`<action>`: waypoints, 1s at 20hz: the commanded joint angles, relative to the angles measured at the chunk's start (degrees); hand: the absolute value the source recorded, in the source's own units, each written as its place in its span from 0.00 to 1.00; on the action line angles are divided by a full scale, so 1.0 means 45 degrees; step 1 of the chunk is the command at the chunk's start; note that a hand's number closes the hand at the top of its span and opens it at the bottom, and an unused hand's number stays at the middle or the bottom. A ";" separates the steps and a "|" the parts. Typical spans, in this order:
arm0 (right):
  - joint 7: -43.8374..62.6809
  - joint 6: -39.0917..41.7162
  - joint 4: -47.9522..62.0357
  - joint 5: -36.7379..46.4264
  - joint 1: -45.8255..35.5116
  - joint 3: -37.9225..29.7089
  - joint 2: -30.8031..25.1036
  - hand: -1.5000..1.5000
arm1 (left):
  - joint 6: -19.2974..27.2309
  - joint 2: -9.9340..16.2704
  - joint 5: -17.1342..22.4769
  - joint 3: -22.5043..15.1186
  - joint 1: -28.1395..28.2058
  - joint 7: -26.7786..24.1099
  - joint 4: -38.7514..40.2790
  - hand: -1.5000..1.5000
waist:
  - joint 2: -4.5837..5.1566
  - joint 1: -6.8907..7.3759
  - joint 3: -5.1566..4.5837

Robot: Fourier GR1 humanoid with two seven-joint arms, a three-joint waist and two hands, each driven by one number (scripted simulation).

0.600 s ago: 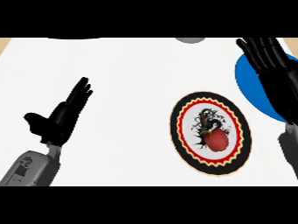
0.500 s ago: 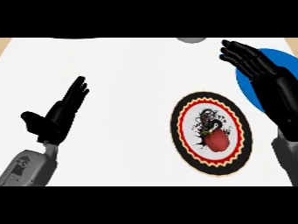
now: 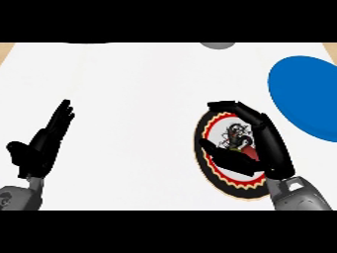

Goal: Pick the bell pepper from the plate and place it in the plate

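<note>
our right hand [image 3: 253, 148] curling round the bell pepper [image 3: 251, 151] on the patterned plate [image 3: 216, 174] | blue plate [image 3: 310, 99] waits by the surface's right edge | left hand [image 3: 41, 146] just resting, fingers spread

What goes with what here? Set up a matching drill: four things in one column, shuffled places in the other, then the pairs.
Things:
1. blue plate
2. patterned plate
3. left hand
4. right hand

Places:
A. open, at the view's left
B. over the patterned plate, curled round the pepper
C. far right of the counter
D. under the right hand

Pairs: 1-C, 2-D, 3-A, 4-B
</note>
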 commanded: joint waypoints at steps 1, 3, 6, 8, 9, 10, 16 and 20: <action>-0.3181 -0.2482 0.0877 0.2203 0.2380 0.1471 0.1267 0.00 | 0.0217 0.0019 -0.0251 0.0041 0.0303 -0.0020 -0.0126 0.50 | 0.0089 -0.0016 0.0065; -0.4410 -0.3382 0.1581 0.2875 0.2945 0.2171 0.1829 0.00 | -0.0158 0.0166 0.0092 0.0598 -0.0152 -0.0073 0.0400 0.50 | 0.0108 -0.0059 0.0051; -0.4796 -0.4309 0.2037 0.3685 0.3385 0.1765 0.1580 0.00 | -0.0551 0.0127 -0.0027 0.0471 0.0569 -0.0282 -0.0146 0.50 | 0.0083 -0.0018 0.0043; -0.4536 -0.4818 0.0072 0.3900 0.4905 0.1875 0.1127 0.00 | -0.0116 -0.0181 -0.0456 0.0463 0.0652 -0.0540 0.0111 0.50 | 0.0055 -0.0130 0.0036; -0.4732 -0.4991 0.0144 0.4022 0.5148 0.1703 0.0947 0.00 | -0.0437 0.0000 -0.0479 0.0666 0.0327 -0.0618 0.0564 0.50 | 0.0070 -0.0140 0.0035; -0.4233 -0.4733 -0.1020 0.3921 0.5527 0.1543 0.0577 0.00 | -0.0253 -0.0362 -0.0606 0.0473 0.0705 -0.0563 0.0163 0.50 | 0.0061 -0.0111 0.0035; -0.0842 -0.3972 -0.2314 0.6925 0.7034 0.1027 -0.1221 0.00 | 0.0064 -0.0445 -0.0830 0.0570 0.0318 -0.0360 0.0174 0.50 | 0.0048 -0.0300 0.0001; 0.1954 -0.1782 -0.2840 0.8748 0.6976 0.0588 -0.2105 0.00 | -0.0544 -0.0010 -0.0421 0.0788 0.0655 -0.0046 -0.0157 0.50 | 0.0056 -0.0111 -0.0020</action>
